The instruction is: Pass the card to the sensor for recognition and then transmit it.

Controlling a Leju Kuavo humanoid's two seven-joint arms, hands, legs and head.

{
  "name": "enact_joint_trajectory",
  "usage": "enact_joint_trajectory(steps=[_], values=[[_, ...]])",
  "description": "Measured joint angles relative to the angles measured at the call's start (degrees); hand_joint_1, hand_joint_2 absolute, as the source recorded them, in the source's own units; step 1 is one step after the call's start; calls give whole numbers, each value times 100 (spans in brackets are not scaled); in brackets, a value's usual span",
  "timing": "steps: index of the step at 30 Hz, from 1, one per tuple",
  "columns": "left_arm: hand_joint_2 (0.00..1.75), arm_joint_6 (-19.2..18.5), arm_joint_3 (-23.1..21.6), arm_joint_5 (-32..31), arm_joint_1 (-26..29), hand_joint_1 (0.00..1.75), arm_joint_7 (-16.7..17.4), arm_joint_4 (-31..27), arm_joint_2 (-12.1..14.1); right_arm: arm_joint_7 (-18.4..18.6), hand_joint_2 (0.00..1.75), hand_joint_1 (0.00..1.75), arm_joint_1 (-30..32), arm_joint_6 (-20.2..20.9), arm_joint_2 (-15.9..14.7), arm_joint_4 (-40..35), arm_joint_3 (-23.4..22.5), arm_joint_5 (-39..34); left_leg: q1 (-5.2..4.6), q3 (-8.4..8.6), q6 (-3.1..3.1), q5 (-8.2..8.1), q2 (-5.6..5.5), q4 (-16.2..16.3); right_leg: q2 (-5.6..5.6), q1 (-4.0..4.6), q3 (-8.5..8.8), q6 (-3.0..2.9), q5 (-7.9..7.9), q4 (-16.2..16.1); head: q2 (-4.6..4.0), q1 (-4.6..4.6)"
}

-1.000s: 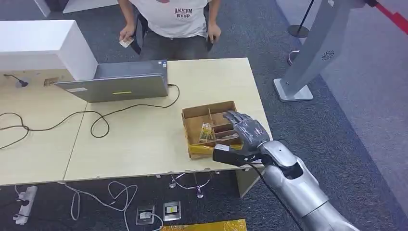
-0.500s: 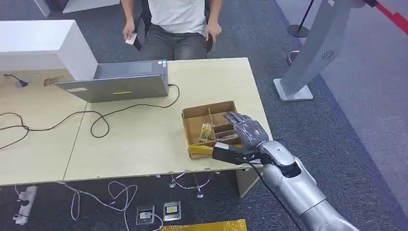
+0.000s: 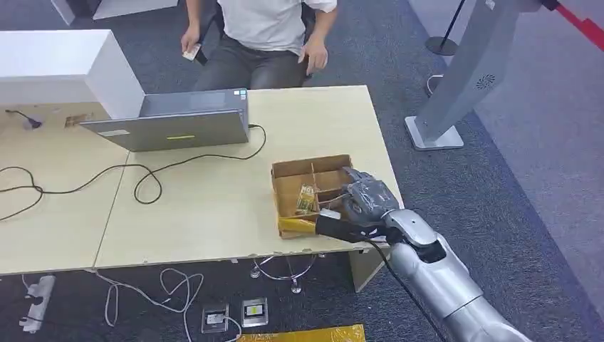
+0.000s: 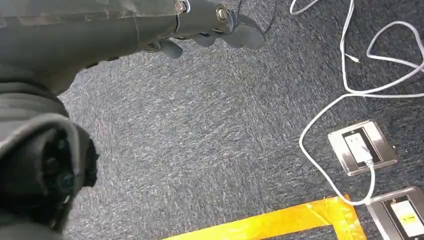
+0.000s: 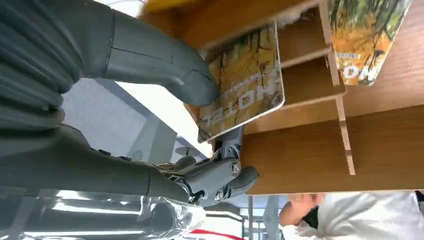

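Since a second ago the right hand (image 3: 365, 203) has sunk a little at the cardboard box (image 3: 285, 171), and its fingers have curled in where before they reached flat over the compartments. It now pinches a card (image 5: 243, 82) with an autumn-tree print: the thick thumb (image 5: 165, 67) presses on the card's printed face, and darker fingers (image 5: 220, 180) close under it from the other side. That card is tilted, its far edge resting against a thin divider (image 5: 335, 65) of the box, inside the compartment nearest the hand.

Beyond that divider, in the next compartment away from the hand, a second card (image 3: 306, 197) with the same print lies tilted against the box floor. The box sits on the light wooden table (image 3: 214, 214), just ahead of the hand.

Far past the hand, across the table, a seated person (image 3: 267, 28) holds a small card-like thing (image 3: 189, 54); an open laptop (image 3: 171, 128) lies between.

The left hand (image 4: 210, 25) hangs over grey carpet (image 4: 215, 140), its fingers loosely bent and apart, holding nothing.
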Motion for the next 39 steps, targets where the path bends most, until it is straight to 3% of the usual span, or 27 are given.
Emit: enact_joint_trajectory(steps=[20, 26, 30, 39], values=[[0, 41, -96, 24, -8, 0, 31, -2, -24, 2, 175, 175, -77, -142, -17, -4, -254, 15, -1, 1, 0, 0, 1, 0, 5, -1, 0, 1, 1, 0, 0, 0], [0, 52, -96, 74, -19, 0, 29, -2, -35, -230, 175, 175, -579, -289, -20, -4, -529, 85, -1, 2, 0, 1, 4, 0, 6, -1, -1, 0, 5, 1, 0, -2], [0, 76, -96, 92, -46, 0, 9, -2, -63, -352, 175, 175, -1296, -350, -28, 50, -763, -9, -1, 0, 0, 3, 13, 1, 11, -1, -7, -2, 7, 1, 0, 0], [0, 50, -96, 136, -73, 0, -33, -2, -107, -547, 175, 175, -2215, -682, -26, 566, -968, -162, -1, -8, 0, 2, 10, 1, 8, -1, -7, -3, 6, 2, 0, 2]])
